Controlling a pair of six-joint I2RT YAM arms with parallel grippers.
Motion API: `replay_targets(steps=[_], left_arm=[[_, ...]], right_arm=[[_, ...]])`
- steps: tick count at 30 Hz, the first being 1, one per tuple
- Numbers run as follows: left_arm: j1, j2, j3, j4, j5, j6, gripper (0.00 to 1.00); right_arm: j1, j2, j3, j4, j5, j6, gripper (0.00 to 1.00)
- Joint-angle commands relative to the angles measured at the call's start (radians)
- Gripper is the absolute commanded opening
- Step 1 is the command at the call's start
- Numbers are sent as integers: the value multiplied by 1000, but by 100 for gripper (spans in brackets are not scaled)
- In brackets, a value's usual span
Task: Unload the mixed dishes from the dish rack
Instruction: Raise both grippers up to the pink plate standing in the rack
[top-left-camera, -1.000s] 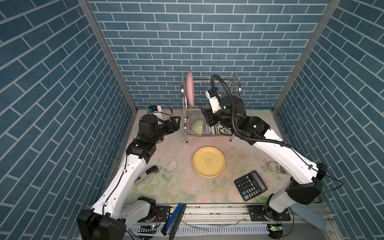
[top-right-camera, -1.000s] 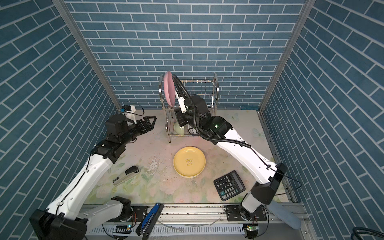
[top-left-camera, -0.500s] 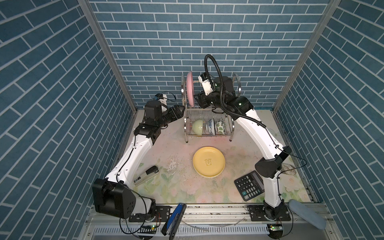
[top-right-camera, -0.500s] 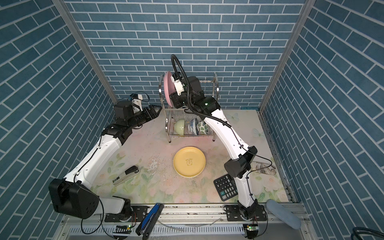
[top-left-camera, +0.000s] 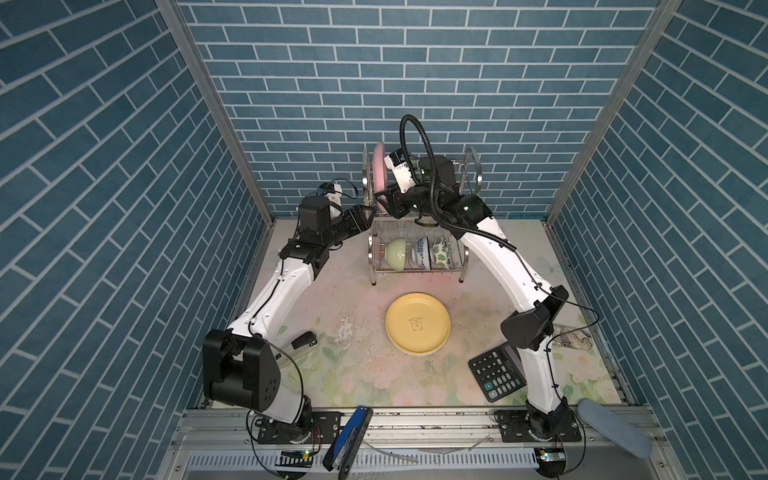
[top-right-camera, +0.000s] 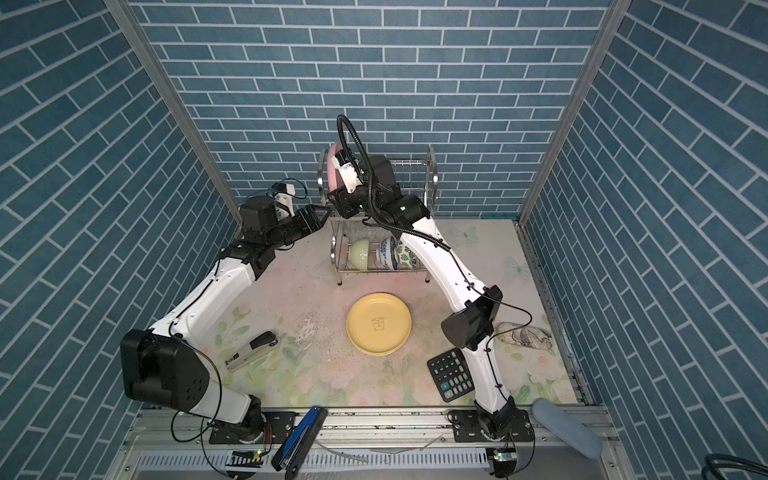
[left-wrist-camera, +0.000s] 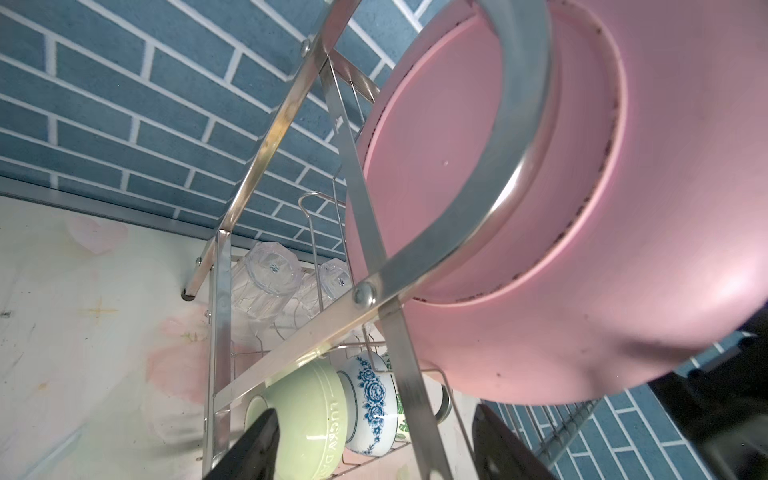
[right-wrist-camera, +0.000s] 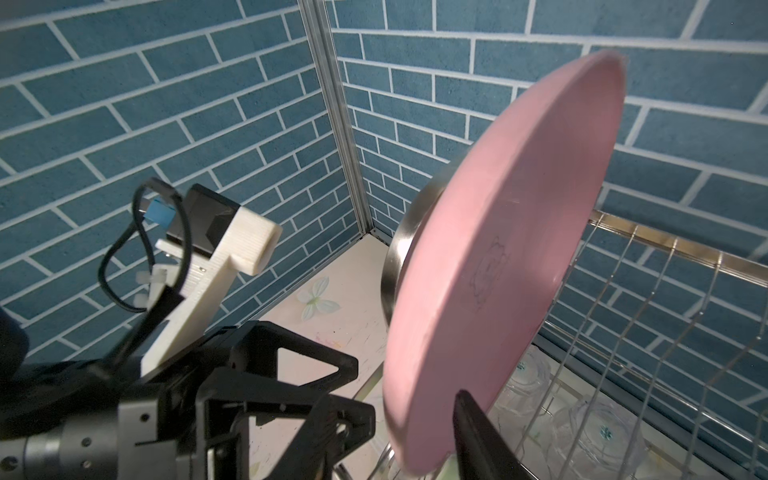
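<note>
Within the last second both my arms have moved in closer at the dish rack (left-wrist-camera: 266, 137); my right claw (top-left-camera: 382, 201) now straddles the lower rim of the pink plate (right-wrist-camera: 498, 249), standing in the top tier; clenched or not, I cannot tell; my left claw (top-right-camera: 321, 216), released, waits just beside it, outside the arch; lifting the plate out looks next.

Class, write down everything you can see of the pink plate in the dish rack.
The pink plate is round, matt, plastic-looking, with a faint drawing on its face and dark specks along the foot ring behind. It stands on edge, slightly tilted, in the upper tier of the dish rack, beside an arched side frame. A finger of the right pincer sits by its lower rim; a grip cannot be confirmed.
</note>
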Motion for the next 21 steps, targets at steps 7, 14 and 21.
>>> replay_targets(steps=[7, 14, 21], left_arm=[[6, -5, 14, 10, 4, 14, 73], [5, -10, 0, 10, -2, 24, 73], [4, -4, -4, 16, -3, 25, 73]], right_arm=[[-10, 40, 37, 128, -26, 48, 40], [-8, 58, -42, 210, -31, 101, 25], [-8, 54, -79, 227, -39, 102, 14]])
